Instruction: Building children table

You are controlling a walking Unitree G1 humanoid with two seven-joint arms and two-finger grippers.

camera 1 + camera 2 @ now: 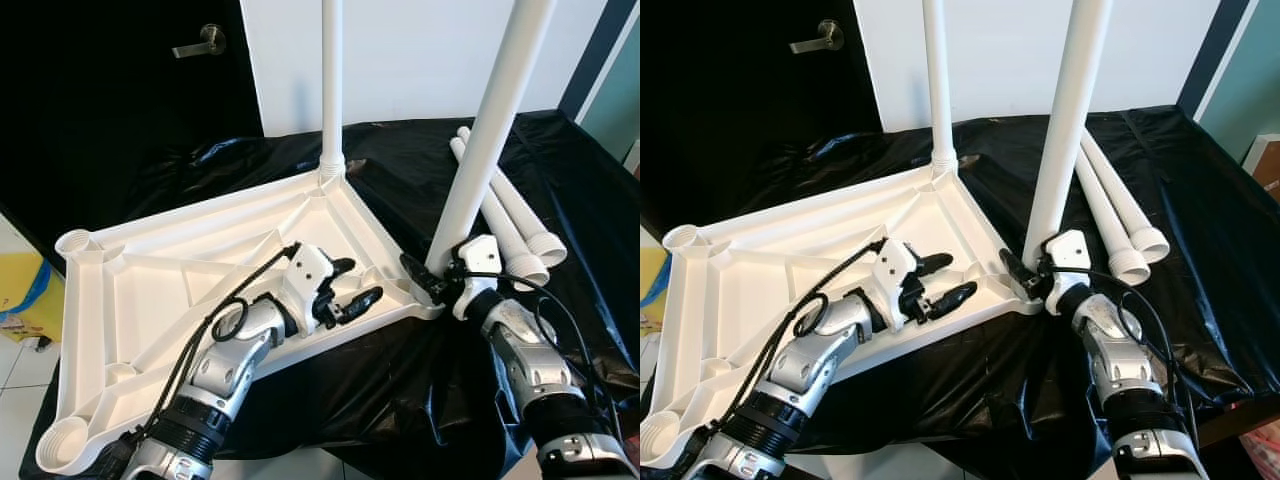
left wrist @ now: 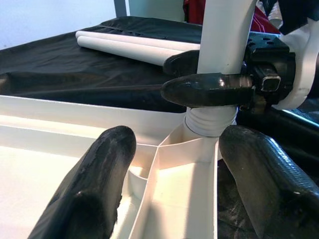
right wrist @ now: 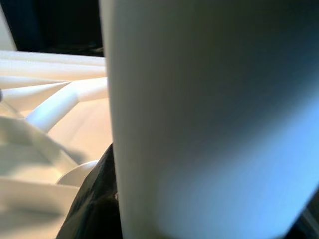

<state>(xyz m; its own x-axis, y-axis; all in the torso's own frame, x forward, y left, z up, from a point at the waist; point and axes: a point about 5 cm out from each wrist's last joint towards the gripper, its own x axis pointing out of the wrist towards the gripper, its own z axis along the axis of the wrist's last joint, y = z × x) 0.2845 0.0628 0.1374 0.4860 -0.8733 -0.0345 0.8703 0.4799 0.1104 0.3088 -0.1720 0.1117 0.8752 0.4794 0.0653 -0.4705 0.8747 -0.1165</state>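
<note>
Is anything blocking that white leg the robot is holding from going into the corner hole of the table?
Nothing visible does. The right gripper clamps the leg just above its threaded end, which already sits at the corner socket of the upturned tabletop. The left gripper hovers open nearby.

A plain indoor room: white wall (image 1: 420, 60), dark door (image 1: 120, 80) with lever handle (image 1: 200, 42), tiled floor (image 1: 15, 360), black-draped bench (image 1: 560, 170).

Light: bright, even daylight in the head views
Glare: sheen on black sheet (image 1: 560, 190)
Blur: right wrist view, white leg (image 3: 209, 119) out of focus
</note>
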